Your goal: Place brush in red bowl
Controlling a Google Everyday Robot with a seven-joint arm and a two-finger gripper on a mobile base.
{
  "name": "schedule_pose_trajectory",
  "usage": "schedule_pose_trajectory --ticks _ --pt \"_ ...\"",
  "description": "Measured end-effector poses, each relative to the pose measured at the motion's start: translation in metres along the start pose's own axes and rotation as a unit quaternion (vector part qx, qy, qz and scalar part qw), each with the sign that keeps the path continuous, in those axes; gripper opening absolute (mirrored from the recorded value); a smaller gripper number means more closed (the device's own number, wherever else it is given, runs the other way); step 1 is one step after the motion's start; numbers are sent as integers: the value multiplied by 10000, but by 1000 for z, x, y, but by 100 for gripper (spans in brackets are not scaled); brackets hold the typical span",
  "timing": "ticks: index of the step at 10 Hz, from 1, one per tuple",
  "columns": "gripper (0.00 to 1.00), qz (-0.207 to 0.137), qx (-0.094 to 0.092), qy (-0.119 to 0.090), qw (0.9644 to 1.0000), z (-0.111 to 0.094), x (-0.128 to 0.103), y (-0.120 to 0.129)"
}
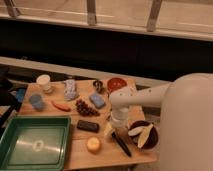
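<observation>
The brush (121, 143) lies on the wooden table (75, 157) near the front, its black handle pointing toward the front right and its pale head (109, 131) toward the left. The small orange-red bowl (116, 83) sits at the back of the table, partly hidden by my arm. My gripper (118, 120) hangs down from the white arm (145, 96), just above and behind the brush's head end, between the red bowl and the brush. Whether it touches the brush cannot be told.
A dark maroon bowl with pale slices (142, 134) sits right of the brush. A flat black block (87, 125), grapes (86, 108), a blue sponge (97, 100), a yellow round thing (92, 144) and a green tray (34, 142) lie to the left. A white cup (44, 81) stands at the back left.
</observation>
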State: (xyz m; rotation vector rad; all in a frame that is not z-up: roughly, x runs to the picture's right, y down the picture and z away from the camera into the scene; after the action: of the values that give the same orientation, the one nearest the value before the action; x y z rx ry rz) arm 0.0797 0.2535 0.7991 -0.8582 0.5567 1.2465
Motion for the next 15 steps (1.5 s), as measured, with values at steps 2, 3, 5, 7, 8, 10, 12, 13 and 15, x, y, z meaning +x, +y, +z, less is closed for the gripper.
schedule_pose_trajectory --ticks 2,3,5,7,8,10,12,13,15 --pt "61 474 182 -22 9987 7 5 -13" --pt "49 687 159 -215 9973 3 6 -17" --pt "31 627 130 -475 9968 -9 0 -15" --pt "11 484 27 -684 9965 -19 -11 -2" --pt "3 430 7 -782 9960 -24 -14 0" --pt "0 312 0 -1076 9937 -50 -21 2" --pt "0 239 95 -1380 9901 -81 -28 2" --pt "0 217 178 -1596 9868 -104 -31 0" --pt "0 237 352 -1972 9794 -145 -36 -4"
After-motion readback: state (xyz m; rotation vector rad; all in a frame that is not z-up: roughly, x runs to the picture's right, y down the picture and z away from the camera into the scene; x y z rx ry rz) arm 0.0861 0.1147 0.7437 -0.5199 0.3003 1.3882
